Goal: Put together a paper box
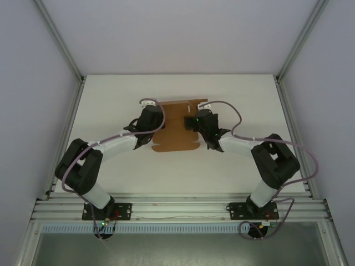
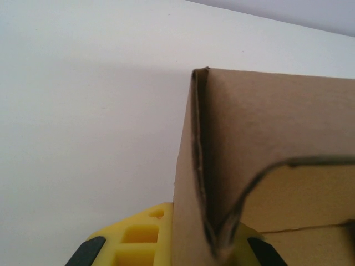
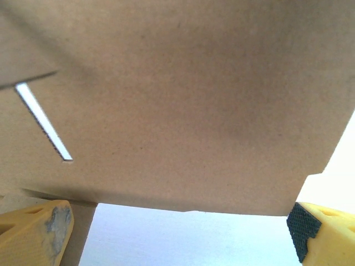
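Observation:
The paper box [image 1: 176, 130] is a flat brown cardboard sheet in the middle of the white table, with flaps raised along its far edge. My left gripper [image 1: 148, 104] is at the sheet's far left corner. In the left wrist view its yellow fingers [image 2: 136, 238] are shut on a folded, upright flap of the paper box [image 2: 266, 122], and the gripper [image 2: 219, 246] pinches the fold. My right gripper [image 1: 204, 105] is at the far right corner. It stands open [image 3: 180, 233], its fingers [image 3: 33, 233] wide apart, with a panel of the paper box [image 3: 177, 100] just beyond them and bare table between them.
The white table [image 1: 111, 100] is enclosed by pale walls and aluminium corner posts [image 1: 58, 39]. A narrow slit [image 3: 43, 122] is cut in the panel facing the right wrist. The arm bases sit on a rail [image 1: 177, 209] at the near edge.

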`<state>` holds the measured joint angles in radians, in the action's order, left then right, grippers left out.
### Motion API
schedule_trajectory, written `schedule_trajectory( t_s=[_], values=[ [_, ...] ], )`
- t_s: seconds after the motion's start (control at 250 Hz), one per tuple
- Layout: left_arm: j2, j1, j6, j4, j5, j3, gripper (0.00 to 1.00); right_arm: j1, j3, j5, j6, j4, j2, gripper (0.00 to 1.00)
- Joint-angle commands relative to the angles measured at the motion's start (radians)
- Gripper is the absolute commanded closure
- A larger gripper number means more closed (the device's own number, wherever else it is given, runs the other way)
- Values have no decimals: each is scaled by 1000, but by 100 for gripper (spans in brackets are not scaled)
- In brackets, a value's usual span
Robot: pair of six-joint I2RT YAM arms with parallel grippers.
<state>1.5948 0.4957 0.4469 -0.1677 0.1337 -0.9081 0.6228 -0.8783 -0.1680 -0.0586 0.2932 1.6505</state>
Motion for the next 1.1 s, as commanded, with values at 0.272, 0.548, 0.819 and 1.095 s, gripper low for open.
schedule_trajectory(
  t_s=[0.272, 0.548, 0.819, 1.095],
  values=[
    [-54, 3, -70, -5, -125, 17, 100, -282, 102, 682, 150, -253, -383, 0],
    [-59, 3, -96, -3, -211, 16, 100, -327, -74, 864, 253, -423, -289, 28],
    [-62, 3, -105, 17, -174, 26, 100, -333, -135, 823, 264, -479, -246, 79],
    [-65, 3, -110, 36, -148, 20, 100, -334, -158, 724, 320, -588, -234, 74]
  ],
)
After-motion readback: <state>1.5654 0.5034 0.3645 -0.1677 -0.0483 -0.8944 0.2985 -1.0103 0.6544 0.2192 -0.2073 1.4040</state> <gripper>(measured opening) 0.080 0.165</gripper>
